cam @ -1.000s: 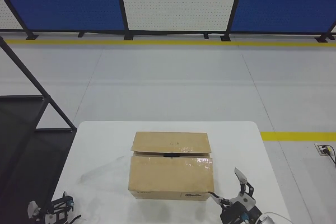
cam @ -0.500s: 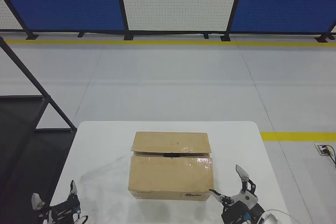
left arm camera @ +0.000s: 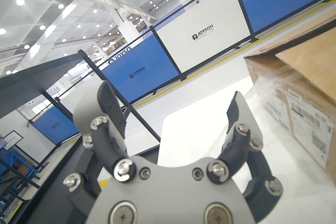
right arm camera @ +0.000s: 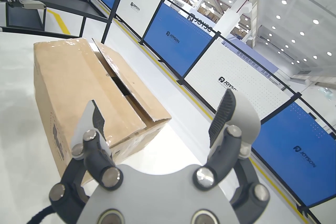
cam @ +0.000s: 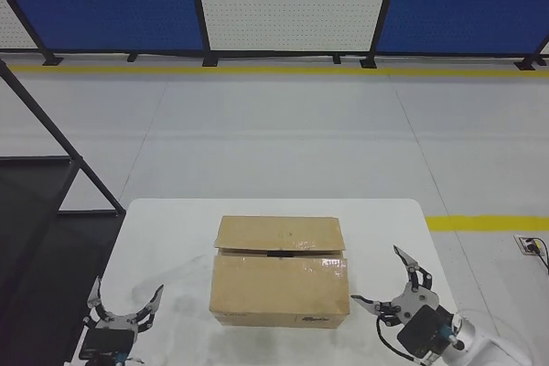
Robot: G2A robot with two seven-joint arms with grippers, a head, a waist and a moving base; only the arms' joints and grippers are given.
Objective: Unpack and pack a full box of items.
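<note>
A brown cardboard box stands in the middle of the white table. Its two top flaps are folded down with a dark gap between them, and the far flap sits slightly raised. My left gripper is open near the table's front left corner, well apart from the box. In the left wrist view the left gripper is empty and the box lies off to one side. My right gripper is open just beside the box's front right corner. The right wrist view shows the right gripper empty, facing the box.
A black metal shelf rack stands close to the table's left edge. Blue and white partition panels line the far side of the floor. Bare table surface lies on both sides of the box.
Both grippers have risen from the front edge farther onto the table. The left one has turned. The right one has stayed to the right of the box corner.
</note>
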